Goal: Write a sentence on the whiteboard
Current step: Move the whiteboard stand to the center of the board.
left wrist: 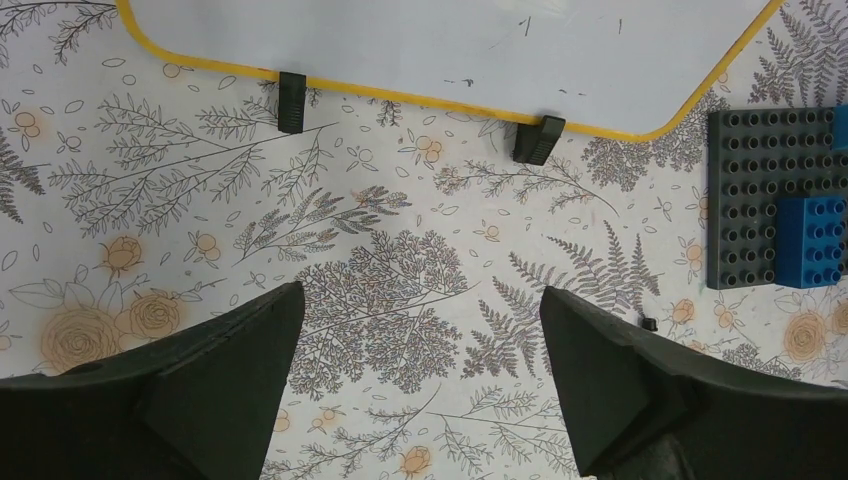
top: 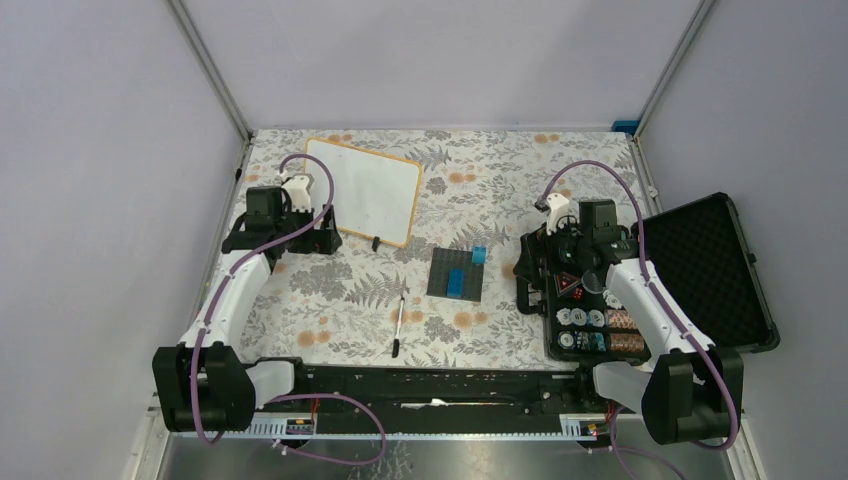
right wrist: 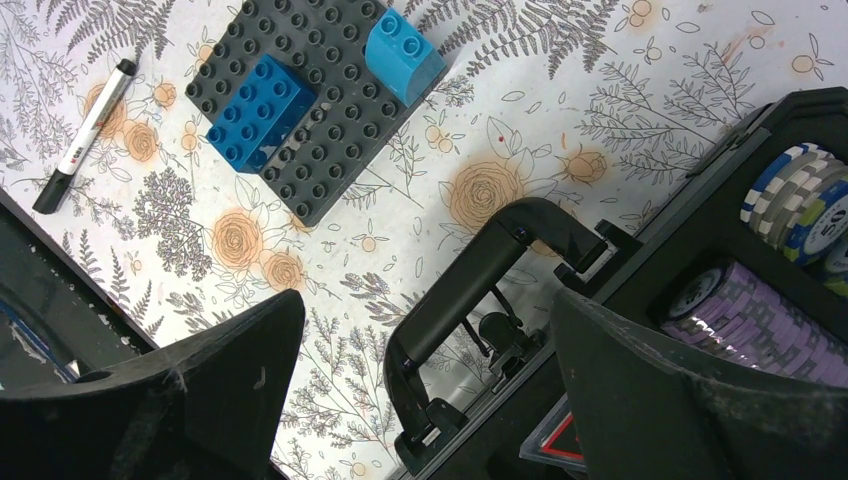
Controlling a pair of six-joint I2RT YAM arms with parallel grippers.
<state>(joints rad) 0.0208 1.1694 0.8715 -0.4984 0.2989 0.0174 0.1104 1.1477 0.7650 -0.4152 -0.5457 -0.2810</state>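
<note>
The whiteboard (top: 365, 190) stands propped up on the bench (top: 490, 190) just ahead of the left jaws, its orange-framed near edge and two small black feet showing at the top of the left wrist view; from the right jaws it is well apart, off to their left beyond the dark grey brick plate (top: 455, 273); its white face carries no words, only a few faint specks, so the sentence is not yet begun and I judge the task to be at its very start; both pairs of jaws stand released and spread wide with nothing between them; the left jaws hang over bare patterned cloth near the board's near corner, touching nothing; the right jaws hang above the handle of the black case of poker chips (top: 600, 320), the handle seen below the gap but not clasped; the marker (top: 398, 326) lies loose on the bench between the two arms, behind both pairs of jaws and nearer the bases, to the right of the left jaws and to the left of the right, touched by neither; whether its cap is on I cannot tell; what is left, by my reckoning, is everything: taking up the marker, baring its tip if capped, bringing it over the board and writing the words.
</note>
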